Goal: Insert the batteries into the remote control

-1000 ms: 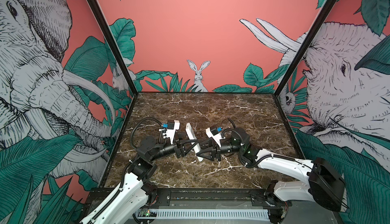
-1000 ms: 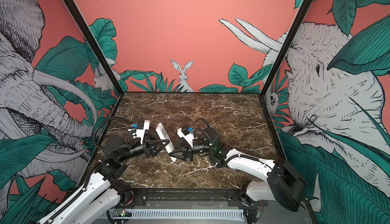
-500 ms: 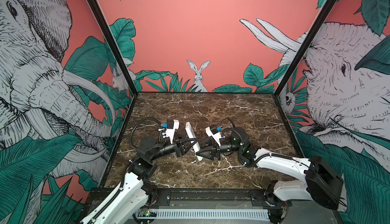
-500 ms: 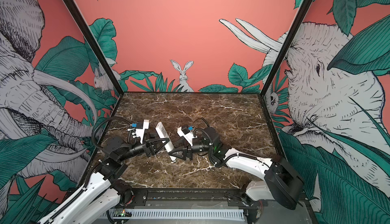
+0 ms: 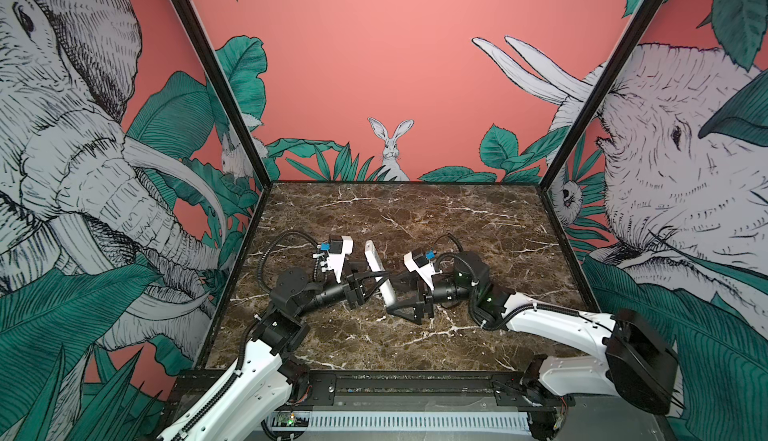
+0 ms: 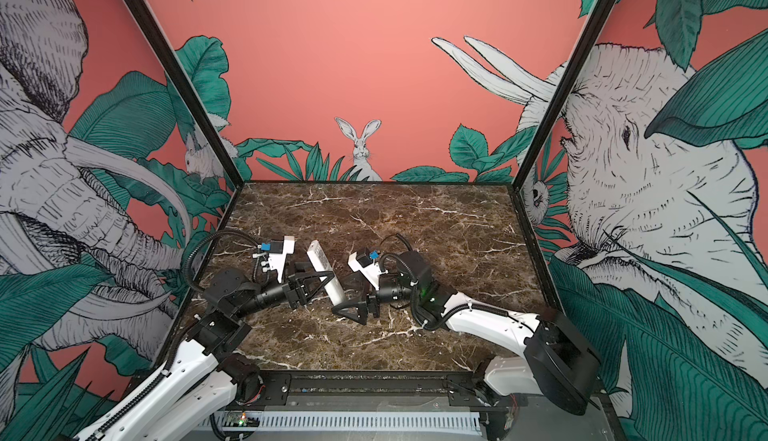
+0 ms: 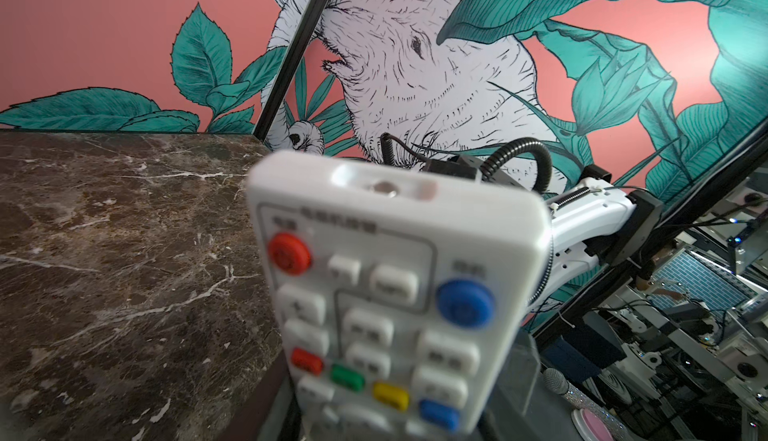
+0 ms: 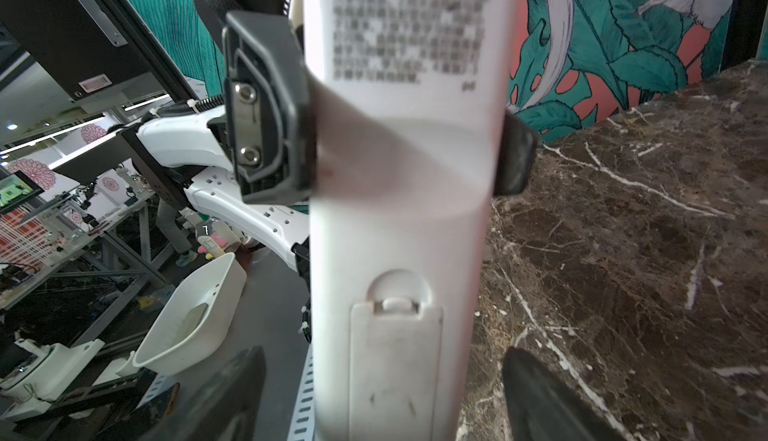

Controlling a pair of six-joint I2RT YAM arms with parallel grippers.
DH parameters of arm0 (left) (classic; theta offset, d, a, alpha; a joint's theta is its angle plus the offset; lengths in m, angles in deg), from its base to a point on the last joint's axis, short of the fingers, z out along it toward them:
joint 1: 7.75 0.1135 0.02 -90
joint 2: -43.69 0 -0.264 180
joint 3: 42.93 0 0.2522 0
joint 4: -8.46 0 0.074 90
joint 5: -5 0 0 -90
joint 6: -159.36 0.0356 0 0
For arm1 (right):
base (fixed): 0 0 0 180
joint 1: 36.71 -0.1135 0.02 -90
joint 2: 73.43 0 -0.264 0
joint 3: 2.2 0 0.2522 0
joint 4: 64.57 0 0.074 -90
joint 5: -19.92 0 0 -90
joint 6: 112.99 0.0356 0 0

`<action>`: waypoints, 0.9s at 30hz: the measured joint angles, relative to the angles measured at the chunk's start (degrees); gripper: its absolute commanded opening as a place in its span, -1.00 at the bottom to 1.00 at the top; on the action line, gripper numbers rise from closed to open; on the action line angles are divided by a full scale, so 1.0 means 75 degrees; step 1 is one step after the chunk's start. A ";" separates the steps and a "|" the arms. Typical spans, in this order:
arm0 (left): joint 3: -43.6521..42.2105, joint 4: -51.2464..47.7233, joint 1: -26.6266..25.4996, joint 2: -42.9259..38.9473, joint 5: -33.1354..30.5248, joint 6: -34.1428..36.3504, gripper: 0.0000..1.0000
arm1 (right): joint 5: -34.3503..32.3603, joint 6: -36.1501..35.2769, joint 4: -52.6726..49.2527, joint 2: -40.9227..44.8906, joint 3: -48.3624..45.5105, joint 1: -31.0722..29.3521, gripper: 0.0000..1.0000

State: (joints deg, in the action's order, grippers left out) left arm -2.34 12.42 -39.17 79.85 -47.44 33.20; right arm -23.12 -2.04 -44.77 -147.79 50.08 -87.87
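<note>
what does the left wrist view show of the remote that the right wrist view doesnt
Left wrist only: the button face of the remote control, with its red button and blue button. Right wrist only: its plain back with the battery cover shut, the left tool clamped across its sides, and the right tool open, not touching it. Both: the remote close up, with the marble table behind.

One remote control (image 5: 374, 258), with one battery cover (image 8: 395, 368) on its back; on its face two large round buttons, one red round button (image 7: 289, 253) and one blue round button (image 7: 465, 302); four small coloured buttons, one small red button (image 7: 306, 360), one green button (image 7: 347, 377), one yellow button (image 7: 390, 395), one small blue button (image 7: 439, 414); two arms, left arm (image 5: 249, 376) and right arm (image 5: 552, 324); two grippers, left gripper (image 5: 384, 283) and right gripper (image 5: 395, 297); one table (image 5: 415, 218); one white tub (image 8: 187, 318).
</note>
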 measured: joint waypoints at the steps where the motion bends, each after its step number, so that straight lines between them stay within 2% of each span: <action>1: 0.0000 -0.0108 0.0000 -0.0032 -0.0090 0.0026 -0.86 | -0.0026 -0.0026 -0.0073 0.0020 0.0000 0.0000 0.98; 7: 0.0221 -0.1320 0.0000 -0.0213 -0.1032 0.0414 -0.90 | -0.0577 -0.0498 -0.0988 0.0478 0.0009 0.0000 0.98; 14: 0.0428 -0.2605 0.0000 -0.0297 -0.2288 0.0772 -0.92 | -0.1702 -0.1224 -0.2369 0.1116 0.0073 0.0000 0.99; 27: 0.1728 -0.5071 0.0000 0.1961 -0.3789 0.1174 -0.95 | -0.4144 -0.2057 -0.4296 0.1513 0.0189 0.0047 0.99</action>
State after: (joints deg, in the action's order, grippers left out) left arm 10.62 -25.61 -39.17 94.56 -75.85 42.00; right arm -54.20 -17.47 -76.99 -136.45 51.50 -87.52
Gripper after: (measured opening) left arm 0.510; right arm 0.995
